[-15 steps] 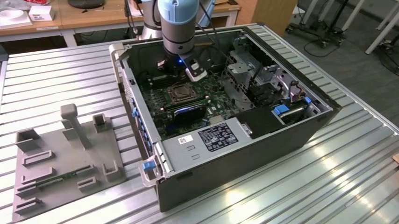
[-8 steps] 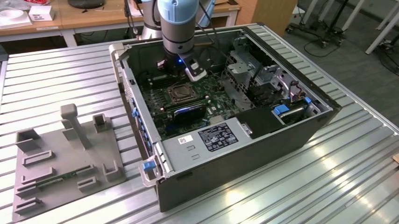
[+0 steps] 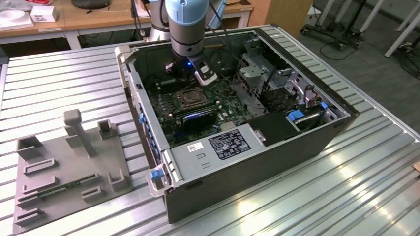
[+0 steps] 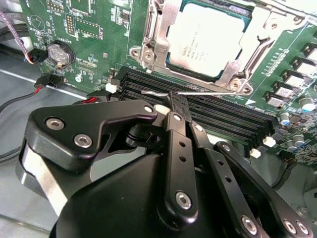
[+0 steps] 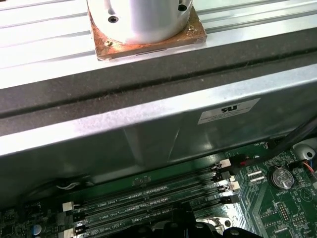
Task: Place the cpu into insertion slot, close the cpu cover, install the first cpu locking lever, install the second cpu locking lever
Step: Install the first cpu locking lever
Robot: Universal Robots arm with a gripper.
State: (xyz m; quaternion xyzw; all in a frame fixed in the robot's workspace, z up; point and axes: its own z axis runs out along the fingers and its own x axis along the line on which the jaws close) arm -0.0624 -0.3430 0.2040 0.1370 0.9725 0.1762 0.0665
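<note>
While the cpu [image 4: 208, 42] lay flat in the slot [image 4: 141, 53], the cover [image 4: 157, 27] was down over it, and its silver frame went around the chip's edges. Just beside the slot, along the side nearest to the memory slots [image 4: 223, 116], ran a thin wire lever [image 4: 213, 91] with a hooked end. The hand [image 4: 174, 101] was closed, with its black fingers [image 4: 176, 124] brought together, and its tip touched this lever; I cannot tell if the wire was pinched between them. Around the slot was the green board [image 4: 89, 29], with a round battery [image 4: 59, 52] near one corner. In the exterior view the hand [image 3: 190, 73] reached down into the open case [image 3: 262, 162], close above the slot [image 3: 189, 98]. The case lay on the table [image 3: 367, 187], and a grey fixture [image 3: 66, 167] stood well apart, on the exterior view's left.
</note>
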